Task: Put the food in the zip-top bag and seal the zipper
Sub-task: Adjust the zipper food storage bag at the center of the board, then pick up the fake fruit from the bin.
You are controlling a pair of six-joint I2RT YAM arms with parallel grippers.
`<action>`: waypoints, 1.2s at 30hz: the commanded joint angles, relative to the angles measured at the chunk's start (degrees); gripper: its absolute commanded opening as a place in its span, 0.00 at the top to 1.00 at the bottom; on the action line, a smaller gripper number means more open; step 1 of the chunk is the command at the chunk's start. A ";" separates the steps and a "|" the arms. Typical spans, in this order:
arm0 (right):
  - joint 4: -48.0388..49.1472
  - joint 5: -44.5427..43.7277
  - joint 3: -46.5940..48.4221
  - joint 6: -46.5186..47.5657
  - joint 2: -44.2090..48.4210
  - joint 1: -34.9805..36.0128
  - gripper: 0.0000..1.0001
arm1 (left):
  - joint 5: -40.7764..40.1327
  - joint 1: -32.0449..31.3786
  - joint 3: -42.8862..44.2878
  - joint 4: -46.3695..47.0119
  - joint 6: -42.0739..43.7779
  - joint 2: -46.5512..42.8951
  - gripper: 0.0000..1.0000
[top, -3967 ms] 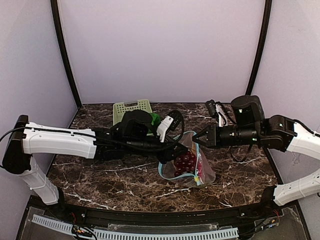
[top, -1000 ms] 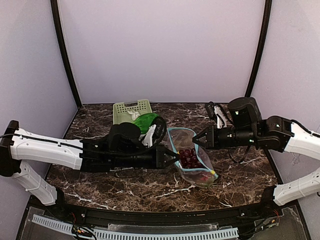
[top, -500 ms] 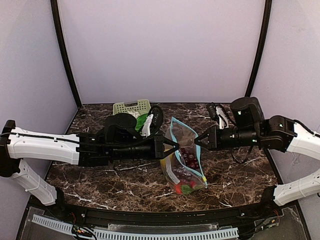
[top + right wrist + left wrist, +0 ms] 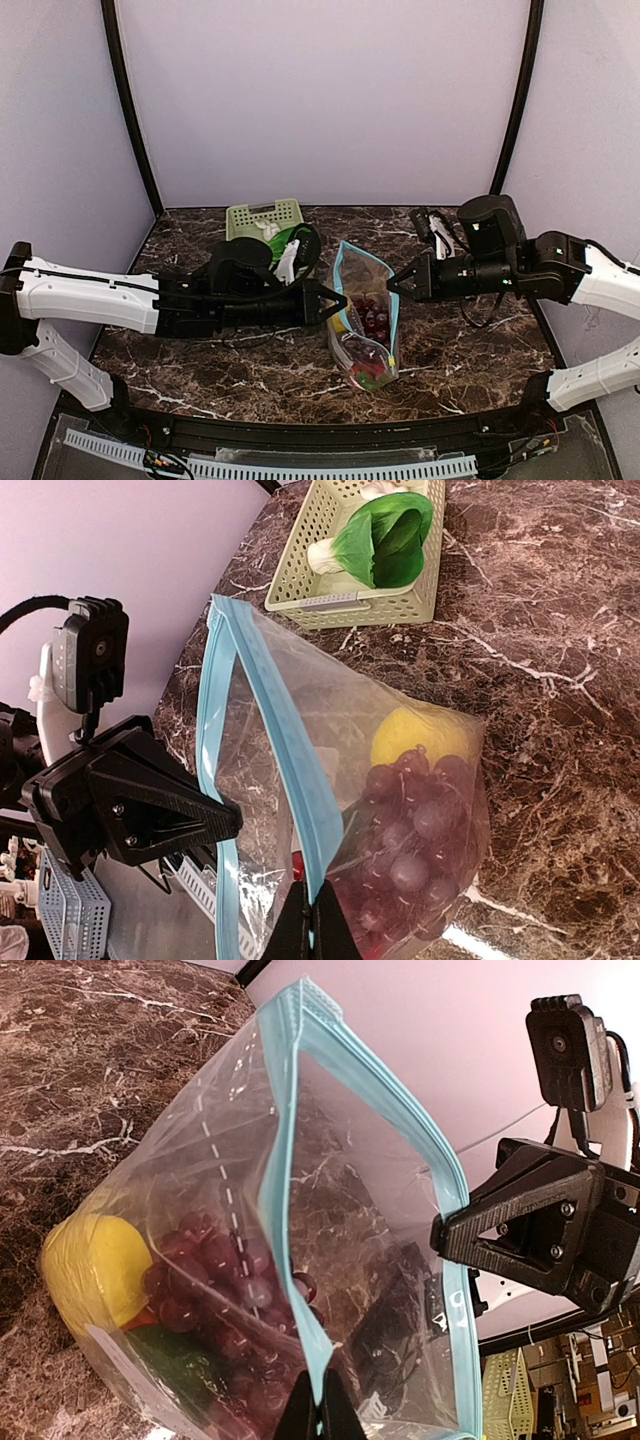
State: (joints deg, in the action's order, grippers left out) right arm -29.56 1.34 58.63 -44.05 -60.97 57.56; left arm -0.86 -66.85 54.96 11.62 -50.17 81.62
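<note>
The zip-top bag point(image 4: 365, 335) hangs upright between both arms with its mouth open. My left gripper point(image 4: 340, 300) is shut on one side of the light blue zipper point(image 4: 290, 1210), and my right gripper point(image 4: 393, 285) is shut on the opposite side point(image 4: 285, 750). Inside the bag lie dark purple grapes point(image 4: 420, 830), a yellow lemon point(image 4: 420, 735), a red chilli point(image 4: 298, 865) and a dark green piece point(image 4: 165, 1350). The green bok choy point(image 4: 385, 540) and white garlic point(image 4: 265, 228) lie outside the bag, in the basket. In the wrist views the left jaws point(image 4: 320, 1410) and right jaws point(image 4: 312, 920) pinch the strip.
A pale green slotted basket point(image 4: 250, 213) stands at the back left on the dark marble table point(image 4: 200, 365). Purple walls close the back and sides. Cables loop above both wrists near the bag.
The bag has swung from lying slanted and low to hanging upright, and the food has slumped to its bottom. Both grippers stay shut on the zipper and have moved slightly.
</note>
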 commanded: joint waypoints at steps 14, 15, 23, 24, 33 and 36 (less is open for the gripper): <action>2.49 -0.51 0.69 -0.01 0.10 -0.43 1.00 | 0.70 7.38 4.70 -23.95 10.71 -12.85 0.25; 2.60 -0.53 0.82 0.00 0.02 -0.45 1.00 | 0.69 7.98 5.06 -26.50 11.24 -13.65 0.25; 2.68 -0.45 0.92 0.25 -0.21 -0.43 1.00 | 7.59 18.76 12.67 -40.81 21.62 -11.50 0.21; 2.67 -0.52 0.98 0.20 -0.20 -0.48 1.00 | 8.90 19.74 14.00 -41.92 24.12 -10.22 0.21; 2.29 -1.17 1.25 0.24 0.29 -0.48 1.00 | 16.72 28.83 24.52 -45.82 44.66 0.89 0.21; 1.98 -1.17 1.59 0.18 0.15 -0.43 1.00 | 16.89 29.63 25.55 -45.66 53.57 3.52 0.21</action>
State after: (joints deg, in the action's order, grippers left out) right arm -29.56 1.28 58.65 -44.01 -61.23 57.56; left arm 13.06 -38.09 78.11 -30.76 -11.44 83.42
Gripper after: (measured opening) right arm 0.005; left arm 0.787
